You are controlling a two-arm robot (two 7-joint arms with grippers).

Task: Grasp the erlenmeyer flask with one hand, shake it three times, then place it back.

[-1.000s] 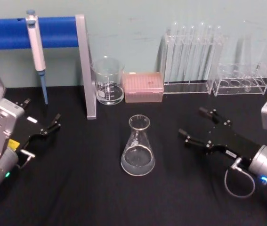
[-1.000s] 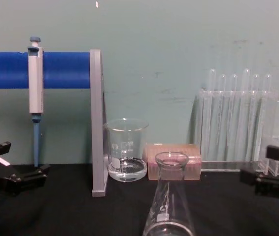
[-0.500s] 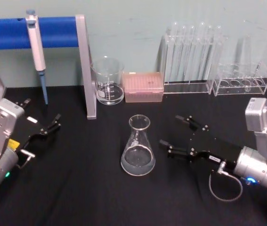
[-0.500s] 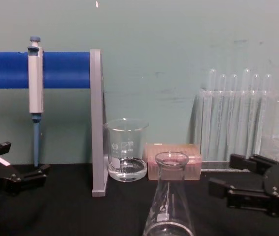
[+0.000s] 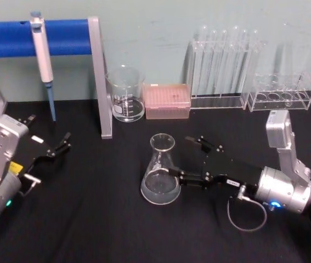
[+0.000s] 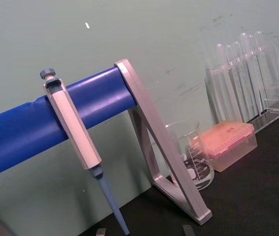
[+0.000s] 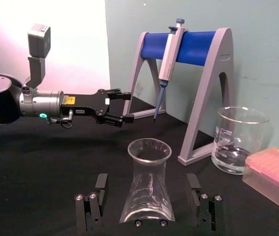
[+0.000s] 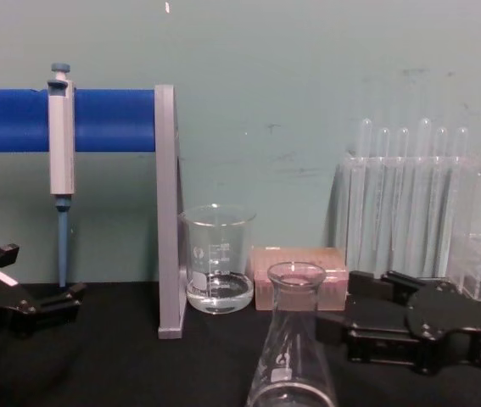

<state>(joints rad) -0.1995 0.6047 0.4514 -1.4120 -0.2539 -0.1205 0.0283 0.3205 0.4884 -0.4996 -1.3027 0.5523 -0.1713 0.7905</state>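
The erlenmeyer flask [image 5: 160,171], clear glass with a little liquid, stands upright mid-table on the black cloth. My right gripper [image 5: 184,158] is open and has reached in from the right. In the right wrist view the flask [image 7: 149,153] appears between the two fingers [image 7: 100,189], with a gap on each side. The chest view shows the flask [image 8: 295,356] low in the middle, with the right gripper [image 8: 352,307] just to its right. My left gripper [image 5: 57,147] rests open at the far left, well away from the flask.
A blue-barred stand [image 5: 99,76] holding a pipette [image 5: 43,57] rises at the back left. A glass beaker [image 5: 125,94], a pink tip box [image 5: 167,101] and two clear test-tube racks [image 5: 224,66] line the back wall. The black table in front of the flask is bare.
My right gripper has moved left across the table from the right edge, and its open fingers are now just to the right of the flask. The flask and the left arm have not moved.
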